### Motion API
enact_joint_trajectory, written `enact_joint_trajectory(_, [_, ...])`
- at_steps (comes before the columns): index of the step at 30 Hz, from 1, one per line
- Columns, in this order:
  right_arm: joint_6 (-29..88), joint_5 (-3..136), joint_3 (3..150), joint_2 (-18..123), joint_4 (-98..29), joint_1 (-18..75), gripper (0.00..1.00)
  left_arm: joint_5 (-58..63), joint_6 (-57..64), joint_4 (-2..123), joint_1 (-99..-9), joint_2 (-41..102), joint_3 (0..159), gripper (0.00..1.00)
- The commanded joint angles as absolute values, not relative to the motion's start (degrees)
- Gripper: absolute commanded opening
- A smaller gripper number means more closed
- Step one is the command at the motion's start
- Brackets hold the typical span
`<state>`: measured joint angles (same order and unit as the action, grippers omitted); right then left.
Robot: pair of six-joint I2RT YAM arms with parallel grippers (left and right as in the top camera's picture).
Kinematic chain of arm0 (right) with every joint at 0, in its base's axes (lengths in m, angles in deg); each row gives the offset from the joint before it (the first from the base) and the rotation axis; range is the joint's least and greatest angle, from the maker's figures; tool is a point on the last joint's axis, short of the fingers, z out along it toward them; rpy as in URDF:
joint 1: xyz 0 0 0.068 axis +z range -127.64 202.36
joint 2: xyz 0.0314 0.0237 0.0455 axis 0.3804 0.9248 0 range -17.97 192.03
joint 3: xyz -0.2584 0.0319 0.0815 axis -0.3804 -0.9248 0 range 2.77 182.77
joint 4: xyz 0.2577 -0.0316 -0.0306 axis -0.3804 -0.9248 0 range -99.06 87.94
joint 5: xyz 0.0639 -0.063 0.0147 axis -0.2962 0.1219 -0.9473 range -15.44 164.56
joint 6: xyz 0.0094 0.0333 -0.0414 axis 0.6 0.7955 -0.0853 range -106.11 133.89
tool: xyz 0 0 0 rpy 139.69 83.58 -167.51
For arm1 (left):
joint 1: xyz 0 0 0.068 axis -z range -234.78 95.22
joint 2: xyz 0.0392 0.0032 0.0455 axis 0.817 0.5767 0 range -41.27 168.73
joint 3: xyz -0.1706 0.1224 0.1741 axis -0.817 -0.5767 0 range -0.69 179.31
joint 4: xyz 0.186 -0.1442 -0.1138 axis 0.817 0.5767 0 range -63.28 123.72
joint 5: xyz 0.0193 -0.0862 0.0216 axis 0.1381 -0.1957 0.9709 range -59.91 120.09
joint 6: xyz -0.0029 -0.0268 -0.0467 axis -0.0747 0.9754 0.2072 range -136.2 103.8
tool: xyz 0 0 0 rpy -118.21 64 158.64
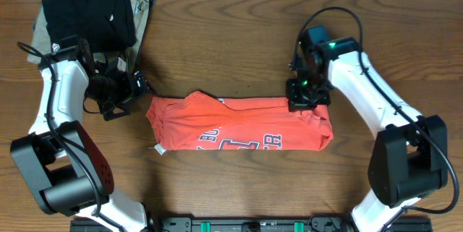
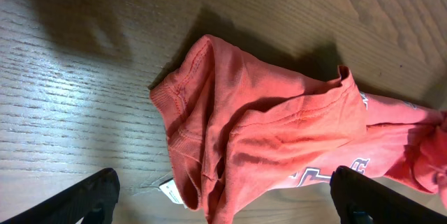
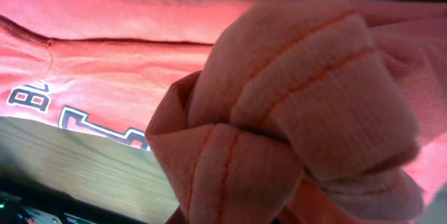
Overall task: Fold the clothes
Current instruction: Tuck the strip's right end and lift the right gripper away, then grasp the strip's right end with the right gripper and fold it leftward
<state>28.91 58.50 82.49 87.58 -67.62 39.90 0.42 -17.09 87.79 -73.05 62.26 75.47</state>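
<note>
The red-orange T-shirt (image 1: 239, 125) lies folded into a long band across the table's middle, with its white-and-blue lettering facing the front edge. Its small white tag (image 1: 155, 149) pokes out at the left end and also shows in the left wrist view (image 2: 171, 190). My left gripper (image 1: 134, 87) is open and empty, just off the shirt's upper left corner; its fingers (image 2: 223, 189) are spread wide beside the shirt's left end (image 2: 265, 133). My right gripper (image 1: 307, 100) sits on the shirt's upper right edge. Bunched hem fabric (image 3: 293, 112) fills its view and hides the fingers.
A folded black garment (image 1: 90, 15) lies on a folded khaki garment (image 1: 142, 1) at the back left corner, close behind my left arm. Bare wood table (image 1: 239, 37) surrounds the shirt. A black rail (image 1: 239, 225) runs along the front edge.
</note>
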Motion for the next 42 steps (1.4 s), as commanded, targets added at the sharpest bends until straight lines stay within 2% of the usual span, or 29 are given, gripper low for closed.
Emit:
enact_joint_trajectory(1, [33.5,57.7,81.6,87.6,-66.7,42.0,0.02,0.1,-17.4,87.9,-73.0,62.5,75.4,0.98])
enact_joint_trajectory(7, [37.7,57.6,81.0,87.6,-65.3,45.1,0.11,0.1,-17.4,87.9,-73.0,62.5,75.4,0.98])
enact_joint_trajectory(16, [40.2,55.9,81.0,87.6,-62.8,49.4,0.12,0.1,-17.4,87.9,-73.0,62.5,75.4,0.98])
enact_joint_trajectory(18, [40.2,55.4,81.0,87.6,-62.7,49.4,0.17,0.1,-17.4,87.9,-73.0,62.5,75.4,0.98])
enact_joint_trajectory(19, [40.2,55.4,81.0,87.6,-62.7,49.4,0.3,0.1,-17.4,88.0,-73.0,62.5,75.4,0.98])
enact_joint_trajectory(21, [40.1,55.4,81.0,87.6,-63.0,49.4,0.68,0.1,-17.4,88.1,-73.0,62.5,75.4,0.98])
enact_joint_trajectory(22, [40.0,55.4,81.0,87.6,-63.1,49.4,0.8,0.1,-17.4,88.1,-73.0,62.5,75.4,0.98])
enact_joint_trajectory(23, [39.9,55.4,81.0,87.6,-63.3,49.4,0.86,0.1,-17.4,88.1,-73.0,62.5,75.4,0.98])
enact_joint_trajectory(27, [36.5,55.9,82.8,87.6,-66.5,48.5,0.96,0.1,-17.5,88.1,-73.0,62.5,75.4,0.98])
enact_joint_trajectory(32, [34.6,63.2,86.7,87.6,-74.6,45.0,0.99,0.1,-17.5,88.2,-73.0,62.5,75.4,0.98])
enact_joint_trajectory(34, [31.6,63.2,86.6,87.6,-76.1,44.1,0.96,0.1,-17.4,88.2,-73.0,62.5,75.4,0.98])
enact_joint_trajectory(38, [28.5,63.2,83.7,87.6,-76.7,44.4,0.63,0.1,-17.5,88.5,-73.0,62.5,75.4,0.98])
enact_joint_trajectory(40, [28.2,63.2,81.2,87.6,-74.8,45.1,0.6,0.1,-17.4,88.8,-73.0,62.5,75.4,0.98])
enact_joint_trajectory(42, [28.3,62.1,78.1,87.6,-71.2,46.1,0.45,0.1,-17.5,89.2,-73.0,62.5,75.4,0.98])
